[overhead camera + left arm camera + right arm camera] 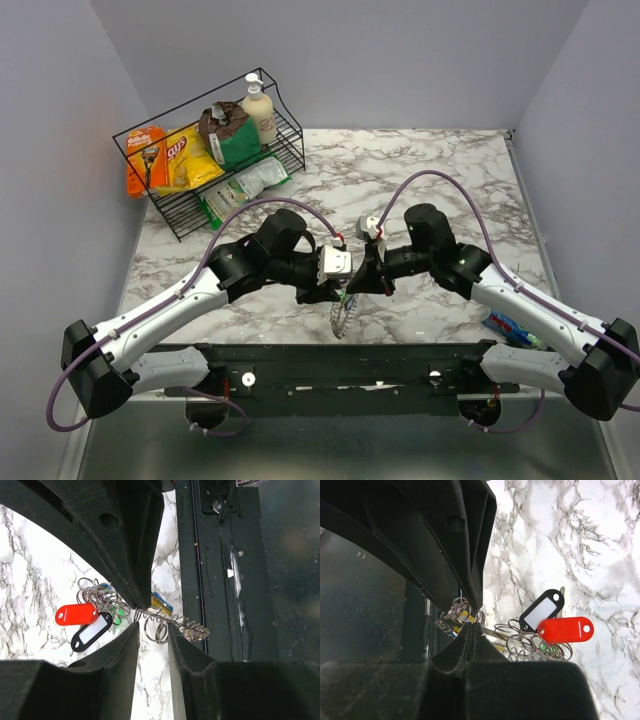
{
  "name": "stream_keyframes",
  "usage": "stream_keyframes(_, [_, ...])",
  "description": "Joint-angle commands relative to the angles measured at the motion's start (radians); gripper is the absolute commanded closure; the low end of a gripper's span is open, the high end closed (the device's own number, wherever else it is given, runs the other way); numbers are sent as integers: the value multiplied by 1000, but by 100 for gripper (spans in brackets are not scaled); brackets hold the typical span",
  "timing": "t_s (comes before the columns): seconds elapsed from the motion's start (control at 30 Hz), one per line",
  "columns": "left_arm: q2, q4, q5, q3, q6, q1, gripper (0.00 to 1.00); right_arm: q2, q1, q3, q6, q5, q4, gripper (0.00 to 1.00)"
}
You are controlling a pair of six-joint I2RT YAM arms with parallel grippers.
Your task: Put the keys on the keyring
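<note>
A bunch of silver split rings, the keyring (156,630), hangs between both grippers above the table's near edge (342,315). On it are a red tag (75,614), a black tag with a white label (92,632) and keys with yellow-blue heads (161,601). My right gripper (472,626) is shut on a ring of the bunch and holds it up; a silver key blade (496,633) sticks out beside its tips. My left gripper (152,626) is open, with one ring sitting between its fingertips. In the top view the left gripper (330,292) and right gripper (358,285) meet tip to tip.
A black wire basket (175,215) with snack bags and a bottle stands at the back left. A small blue thing (512,327) lies on the marble by the right arm. A black mounting rail (340,365) runs along the near edge, just under the bunch.
</note>
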Motion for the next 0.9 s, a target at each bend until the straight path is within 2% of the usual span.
stream_keyframes(0.0, [-29, 64, 0, -1, 8, -1, 63, -37, 1, 12, -7, -14, 18, 100])
stream_keyframes(0.17, [-56, 159, -12, -50, -26, -1, 65, -41, 1, 9, -6, -19, 24, 100])
stream_keyframes(0.53, [-20, 177, -12, -58, -19, 1, 71, -57, 1, 6, -1, -16, 36, 99])
stream_keyframes(0.8, [6, 173, 6, -58, -6, 1, 71, -66, 1, 5, -1, -8, 39, 100])
stream_keyframes(0.87, [13, 165, 0, -58, 0, 1, 76, -66, 1, 6, 1, -5, 39, 100])
